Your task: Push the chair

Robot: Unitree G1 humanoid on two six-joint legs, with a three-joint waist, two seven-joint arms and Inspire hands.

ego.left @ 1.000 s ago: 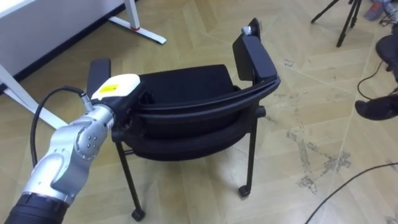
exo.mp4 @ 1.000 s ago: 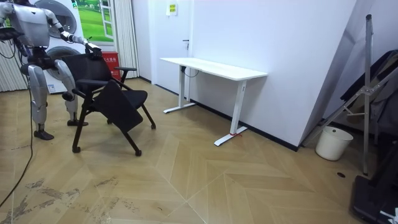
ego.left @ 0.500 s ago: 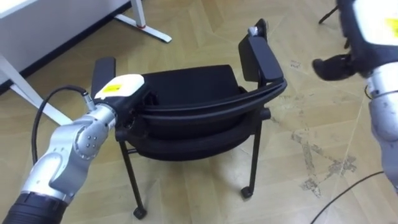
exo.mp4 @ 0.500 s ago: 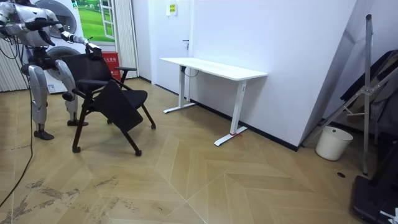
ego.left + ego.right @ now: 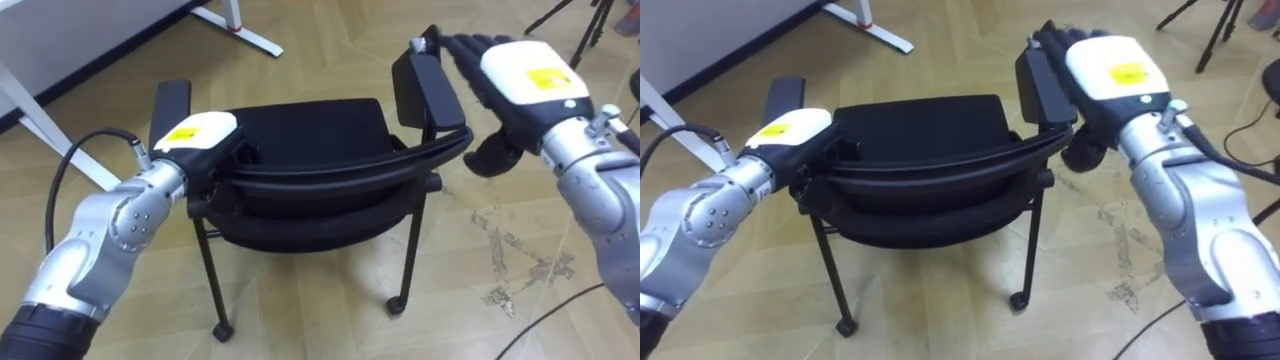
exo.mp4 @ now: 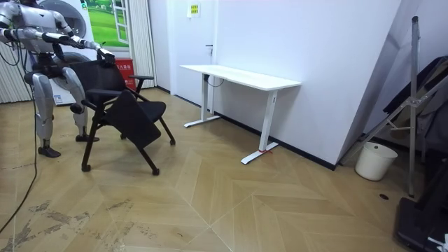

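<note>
The chair (image 5: 300, 130) stands on the wooden floor (image 5: 330, 320) directly before the robot, its back rail (image 5: 340, 172) turned towards it. The left hand (image 5: 195, 135) is set against the rail's left end, though whether it is closed upon the rail cannot be told against the black frame. The right hand (image 5: 525, 75) is held with straight fingers beside the right armrest (image 5: 428, 85), and contact is not confirmed. The step is judged to be the taking of hold before the push: the right hand is to be settled on the frame and the chair driven evenly forward, the white desk (image 6: 238, 75) being well apart beyond.
</note>
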